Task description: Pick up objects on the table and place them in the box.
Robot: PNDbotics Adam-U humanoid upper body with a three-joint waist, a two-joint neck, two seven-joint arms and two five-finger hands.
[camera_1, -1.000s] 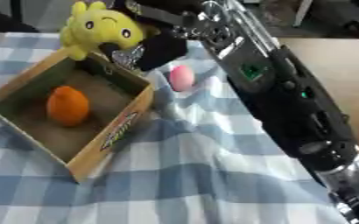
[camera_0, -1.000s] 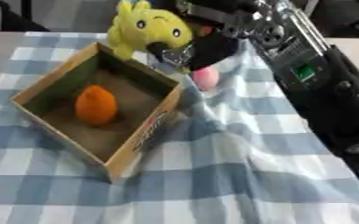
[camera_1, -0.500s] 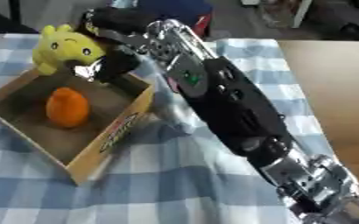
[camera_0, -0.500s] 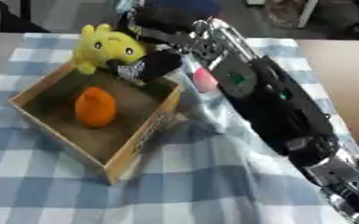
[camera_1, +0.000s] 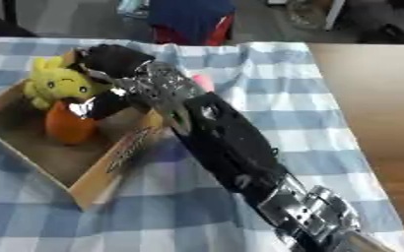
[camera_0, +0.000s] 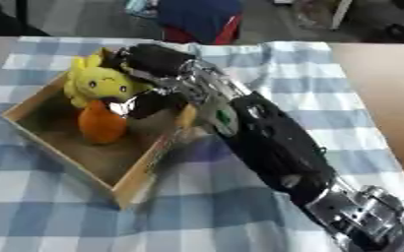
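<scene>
judging from the left eye view, the yellow plush toy [camera_0: 102,84] is soft, light and squashy, best taken around its round body rather than an ear. it is being lowered into the far corner of the cardboard box [camera_0: 136,178], touching the orange fruit [camera_0: 101,124]. the right hand [camera_0: 150,102] reaches over the box wall with the toy in its fingers.

in the right eye view, a pink object [camera_1: 203,81] lies on the checked tablecloth [camera_1: 266,93] behind the arm, outside the box.

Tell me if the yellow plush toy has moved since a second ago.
Yes. The yellow plush toy has gone from above the box's far wall to inside it, beside the orange.
</scene>
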